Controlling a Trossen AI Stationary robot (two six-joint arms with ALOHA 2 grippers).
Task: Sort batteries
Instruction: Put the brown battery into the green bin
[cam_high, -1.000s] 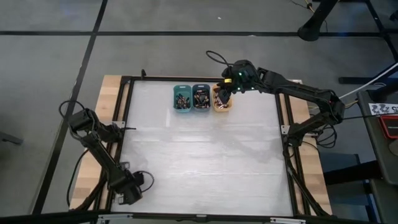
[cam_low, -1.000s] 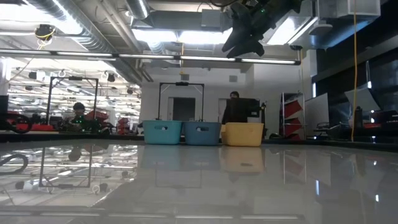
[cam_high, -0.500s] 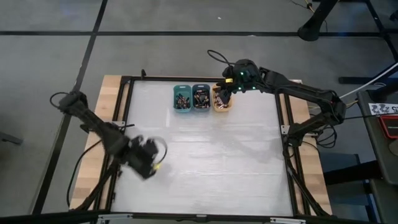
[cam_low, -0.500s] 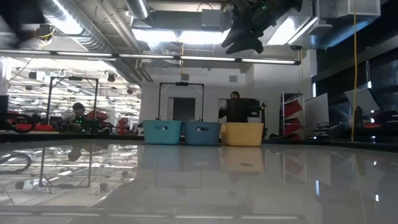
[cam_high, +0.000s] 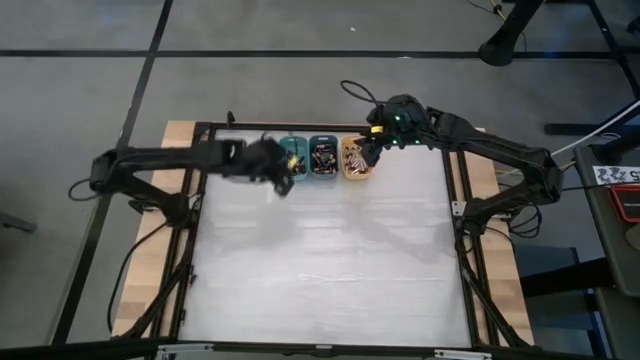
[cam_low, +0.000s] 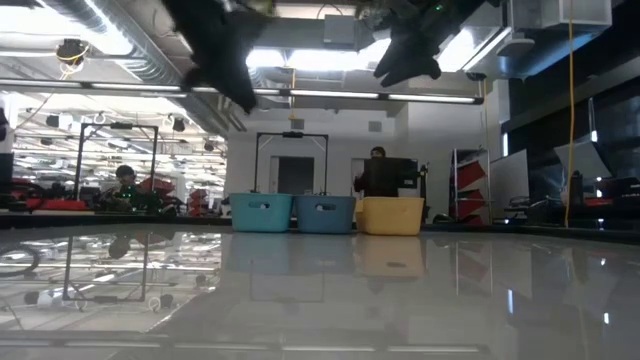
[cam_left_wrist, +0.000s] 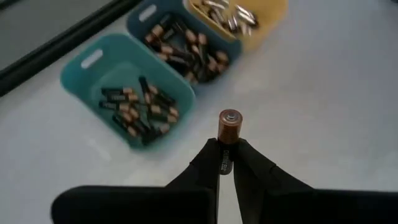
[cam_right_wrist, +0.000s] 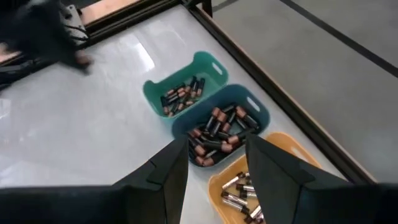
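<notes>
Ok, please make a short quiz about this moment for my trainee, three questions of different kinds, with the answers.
1. True or false: the left hand is shut on a battery.
2. Which bin holds the silvery batteries? A. teal bin B. blue bin C. yellow bin
3. Fill in: the right hand is open and hangs above the ___ of bins.

Key: 1. true. 2. C. 3. row; in the right wrist view nothing is between its fingers.
</notes>
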